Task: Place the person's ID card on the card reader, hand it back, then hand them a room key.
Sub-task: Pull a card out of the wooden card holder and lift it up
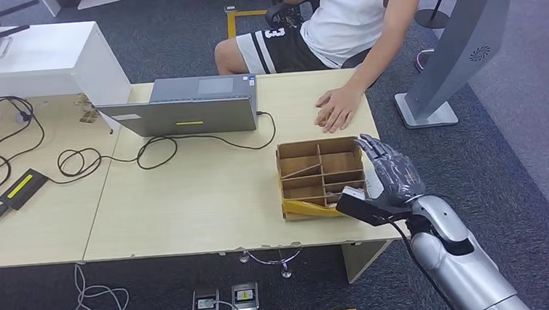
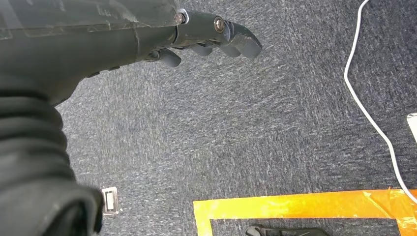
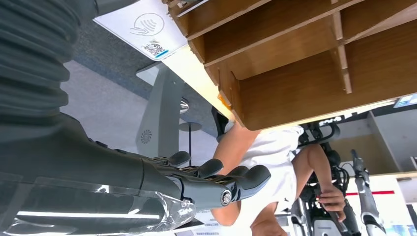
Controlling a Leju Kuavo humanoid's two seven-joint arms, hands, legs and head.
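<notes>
Room key cards appear to be what the wooden divided tray [image 1: 322, 178] holds: a thin pale strip leans in one of its left compartments and another lies in a lower one, though they are too small to identify with certainty. No ID card can be made out on the worktop [image 1: 201, 196], and no card reader can be recognised in the head view. In the right wrist view a white panel with a contactless symbol [image 3: 147, 27] lies beside the tray; it may be the reader, with nothing resting on it. The person's hand [image 1: 338, 110] lies flat on the worktop just beyond the tray and seems empty. Judging by this, the ID steps look either finished or not begun, and the key handover is not yet done.

The right robot hand [image 1: 392, 174] hovers at the tray's right edge, fingers apart and extended, holding nothing; the tray's compartments lie just beside it. The left robot hand [image 2: 211, 39] hangs over the carpet, fingers loosely bent, empty, well apart from the tray.
</notes>
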